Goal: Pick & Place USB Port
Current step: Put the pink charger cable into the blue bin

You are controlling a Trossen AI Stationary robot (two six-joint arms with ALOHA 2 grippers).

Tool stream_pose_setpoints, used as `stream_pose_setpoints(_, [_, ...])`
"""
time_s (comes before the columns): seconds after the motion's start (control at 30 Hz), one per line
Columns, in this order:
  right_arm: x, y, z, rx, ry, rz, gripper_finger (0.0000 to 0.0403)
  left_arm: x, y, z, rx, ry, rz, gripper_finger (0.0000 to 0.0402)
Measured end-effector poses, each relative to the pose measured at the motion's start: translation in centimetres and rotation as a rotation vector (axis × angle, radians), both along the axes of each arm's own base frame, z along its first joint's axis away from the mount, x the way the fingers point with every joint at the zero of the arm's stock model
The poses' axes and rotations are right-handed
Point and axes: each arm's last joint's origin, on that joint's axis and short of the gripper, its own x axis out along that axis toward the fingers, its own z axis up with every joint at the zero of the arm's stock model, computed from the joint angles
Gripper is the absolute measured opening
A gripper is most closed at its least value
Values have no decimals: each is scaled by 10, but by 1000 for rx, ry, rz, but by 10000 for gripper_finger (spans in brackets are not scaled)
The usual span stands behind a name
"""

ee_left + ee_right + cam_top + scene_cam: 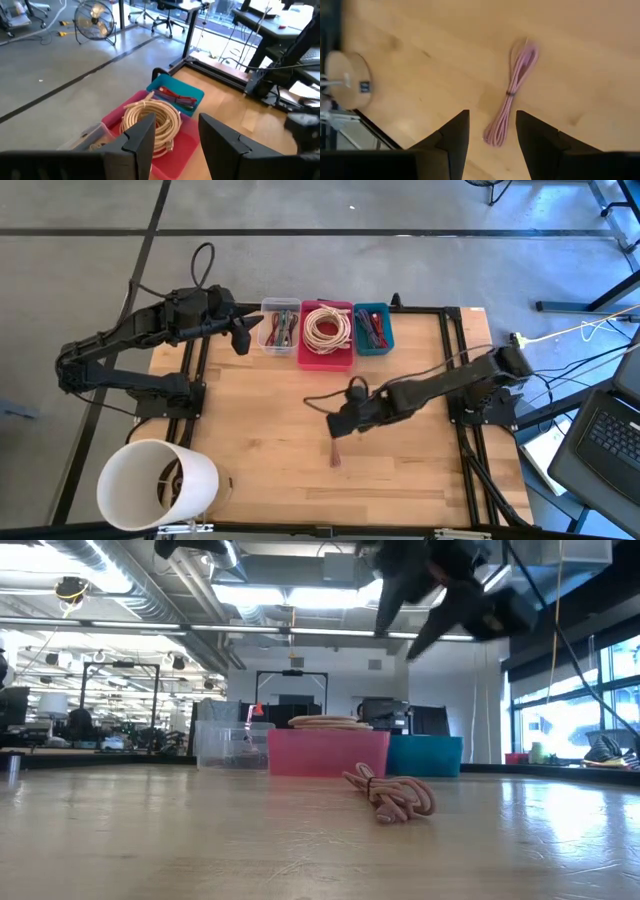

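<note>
From above, the right gripper (340,423) hangs over the middle of the wooden table (260,445), its fingers parted and holding nothing, just above a coiled pink USB cable (334,455) that lies loose on the boards. The right wrist view adds that the cable (512,97) is bound at its middle by a dark tie and shows between the two open fingers (455,137), well below them. The left gripper (240,337) waits near the clear bin (281,327), its fingers apart and empty; its wrist view looks down on the red bin (187,145) of cream cable and the blue bin (197,94). The low view shows a lit workshop behind the table
</note>
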Motion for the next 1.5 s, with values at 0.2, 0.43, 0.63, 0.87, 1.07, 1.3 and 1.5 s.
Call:
stream_pose_setpoints(0.2, [18, 14, -35, 44, 38, -5, 163, 8, 1, -4, -47, 10, -43, 143])
stream_pose_setpoints(0.43, [24, 24, -63, 31, 101, -4, 163, 14, 2, -9, -77, 30, -62, 143])
stream_pose_setpoints(0.63, [33, 28, -86, 26, 106, 3, 163, 15, 2, -9, -82, 28, -57, 143])
stream_pose_setpoints(0.87, [38, 29, -108, 7, 134, 20, 163, 15, 2, -9, -89, 25, -56, 143])
stream_pose_setpoints(1.07, [39, 29, -112, -23, 143, 53, 130, 15, 2, -9, -93, 22, -54, 143])
stream_pose_setpoints(1.3, [37, 27, -106, -99, 189, 123, 17, 15, 2, -9, -97, 19, -50, 143])
stream_pose_setpoints(1.5, [6, 24, -20, -330, 389, 125, 11, 15, 2, -8, -95, 15, -48, 143])
